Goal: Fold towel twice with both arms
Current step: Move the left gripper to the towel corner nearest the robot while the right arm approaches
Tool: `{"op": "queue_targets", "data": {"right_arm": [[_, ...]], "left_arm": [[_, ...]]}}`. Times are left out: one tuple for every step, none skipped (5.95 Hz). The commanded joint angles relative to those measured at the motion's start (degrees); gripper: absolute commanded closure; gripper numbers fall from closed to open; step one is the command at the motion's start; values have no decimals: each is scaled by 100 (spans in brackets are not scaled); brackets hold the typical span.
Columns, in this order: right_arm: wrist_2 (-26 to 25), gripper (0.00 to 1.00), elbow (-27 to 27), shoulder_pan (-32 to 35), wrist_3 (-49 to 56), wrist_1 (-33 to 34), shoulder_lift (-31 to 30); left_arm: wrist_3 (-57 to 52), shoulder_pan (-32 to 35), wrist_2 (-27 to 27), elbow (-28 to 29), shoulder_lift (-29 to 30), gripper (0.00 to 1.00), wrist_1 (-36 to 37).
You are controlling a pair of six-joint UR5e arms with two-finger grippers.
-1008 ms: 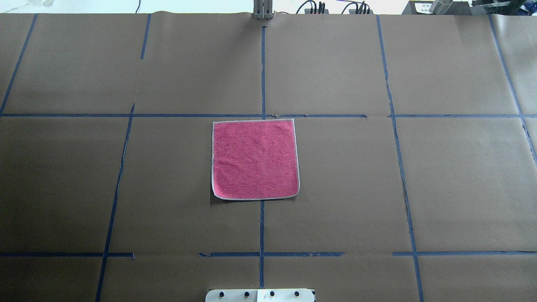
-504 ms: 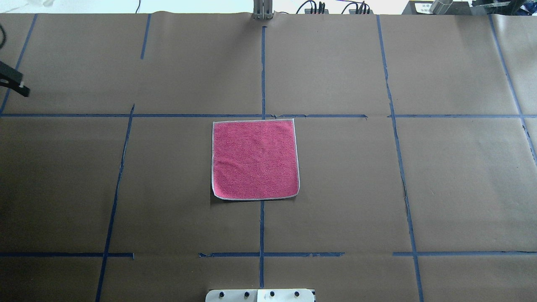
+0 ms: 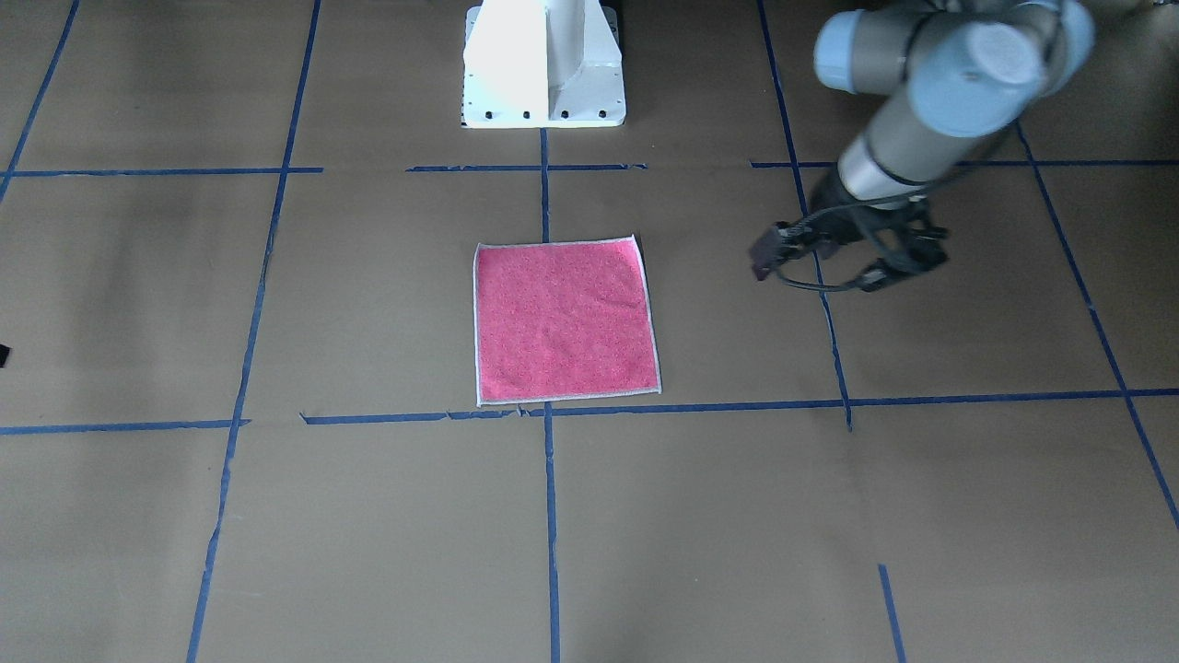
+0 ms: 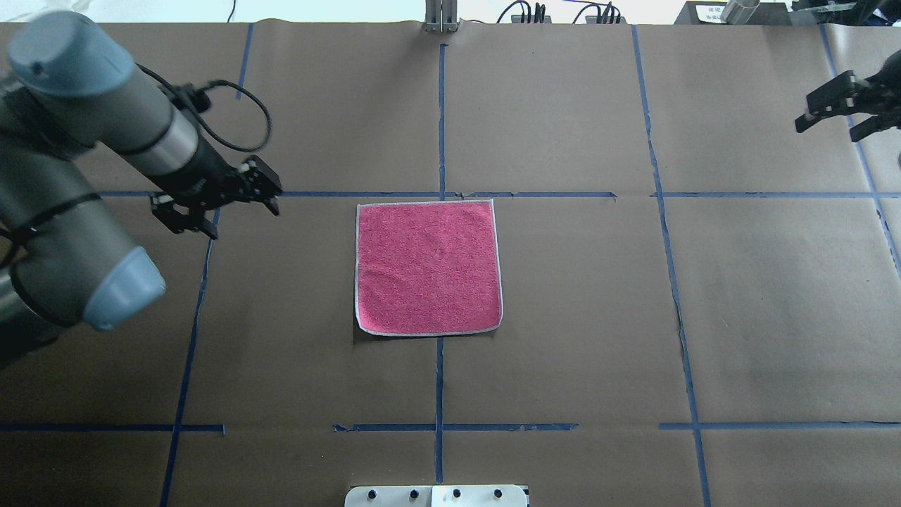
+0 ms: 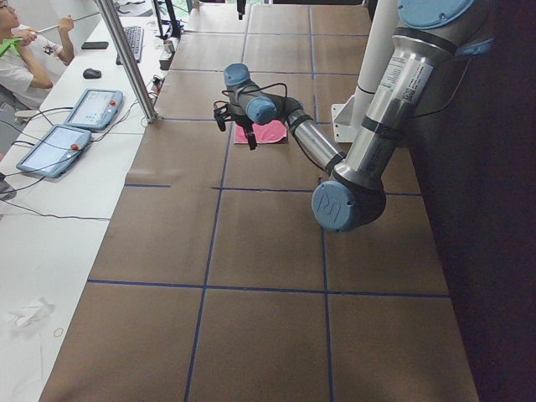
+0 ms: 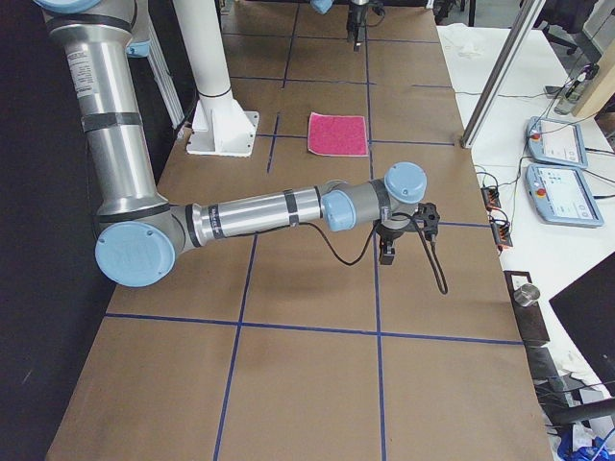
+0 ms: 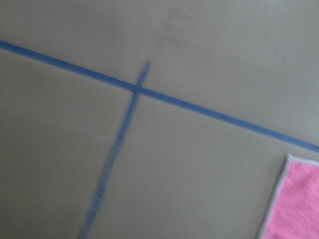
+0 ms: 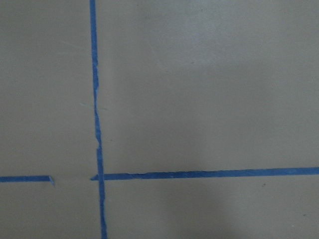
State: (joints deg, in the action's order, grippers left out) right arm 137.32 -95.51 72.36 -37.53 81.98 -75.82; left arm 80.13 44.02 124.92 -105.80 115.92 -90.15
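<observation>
You had the towel (image 4: 428, 267) flat, pink-red face up, in the middle of the table (image 4: 584, 331), left tool (image 4: 238, 213) spread wide near its far-left corner, right tool (image 4: 830, 124) wide too but well apart: approach step, I reckoned, each needing a corner to pinch next.

Rough terry-cloth towel (image 4: 428, 267) lies on matt brown paper (image 4: 563, 317) lined with blue tape (image 4: 438, 380).

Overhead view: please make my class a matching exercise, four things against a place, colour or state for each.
Things:
1. towel
2. left gripper
3. right gripper
4. base pedestal

Descriptions:
A. white, at the view's bottom edge
B. open, at the view's right edge
C. pink-red, flat, centre of the table
D. open, left of the towel, not touching it

Pairs: 1-C, 2-D, 3-B, 4-A
</observation>
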Motion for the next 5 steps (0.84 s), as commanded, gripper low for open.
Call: {"op": "queue_targets", "data": {"right_arm": [[-468, 0, -466, -824, -1593, -480, 129], [-661, 0, -730, -1359, -1712, -482, 164], [-680, 0, -759, -1469, -1853, -482, 312], [-689, 0, -776, -1522, -2098, -482, 366], [-742, 0, -794, -1619, -2396, -482, 393]], "left_arm": [[1079, -1075, -826, 42, 360, 3, -64], [1441, -1506, -1246, 207, 605, 11, -73], [1496, -1650, -1320, 244, 616, 19, -82], [1558, -1773, -1329, 288, 634, 27, -82], [1567, -1774, -1330, 427, 643, 32, -134]]}}
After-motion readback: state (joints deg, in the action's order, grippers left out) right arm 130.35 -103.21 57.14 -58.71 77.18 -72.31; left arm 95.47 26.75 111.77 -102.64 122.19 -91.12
